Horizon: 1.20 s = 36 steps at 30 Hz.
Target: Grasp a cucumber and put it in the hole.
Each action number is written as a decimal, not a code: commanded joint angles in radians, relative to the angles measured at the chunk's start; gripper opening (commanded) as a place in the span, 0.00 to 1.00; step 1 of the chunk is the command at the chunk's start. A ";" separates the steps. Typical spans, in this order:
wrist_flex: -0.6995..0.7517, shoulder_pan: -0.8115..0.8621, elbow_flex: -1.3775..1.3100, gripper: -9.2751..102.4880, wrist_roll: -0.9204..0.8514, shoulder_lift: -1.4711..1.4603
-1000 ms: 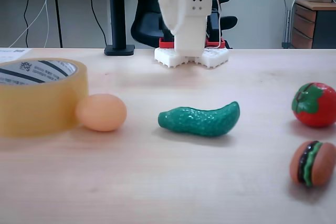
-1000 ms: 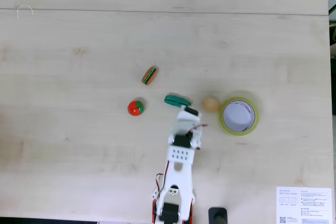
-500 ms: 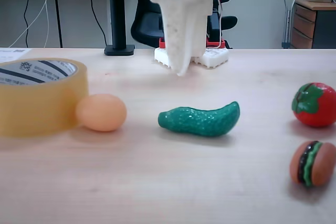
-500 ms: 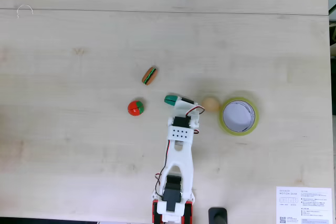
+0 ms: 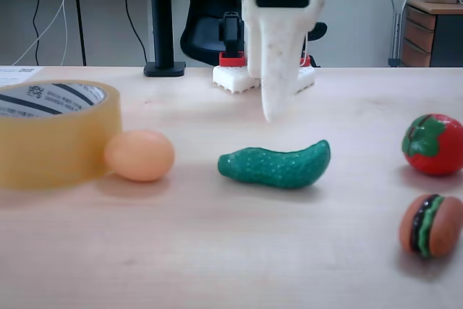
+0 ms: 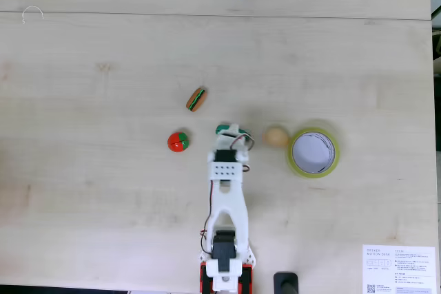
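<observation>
The dark-green bumpy cucumber point(image 5: 275, 164) lies on its side mid-table. My white gripper point(image 5: 274, 115) hangs tip-down just above and behind its middle, not touching it. Seen from above, the gripper point(image 6: 233, 131) covers most of the cucumber point(image 6: 222, 129), leaving only the green ends showing. How the jaws stand is unclear, since a single tapered finger point(image 5: 278, 70) faces the camera. The yellowish tape roll point(image 5: 54, 142) stands at the left in the low fixed view. Its hole point(image 6: 313, 151) opens upward with nothing in it.
An orange egg point(image 5: 139, 155) touches the tape roll between roll and cucumber. A red tomato point(image 5: 434, 144) and a small burger point(image 5: 430, 224) sit to the right. The arm's base point(image 6: 224, 277) is at the table's far edge. A printed sheet point(image 6: 400, 266) lies in a corner.
The gripper has come lower and moved slightly sideways. The arm has swung slightly. No object has moved.
</observation>
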 commanded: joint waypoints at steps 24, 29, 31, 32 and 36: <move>-0.018 0.020 -0.258 0.39 0.028 -0.313; -0.018 0.046 -0.282 0.37 0.029 -0.357; -0.018 0.051 -0.296 0.37 0.029 -0.376; -0.018 0.052 -0.302 0.37 0.029 -0.385; -0.018 0.054 -0.330 0.36 0.029 -0.425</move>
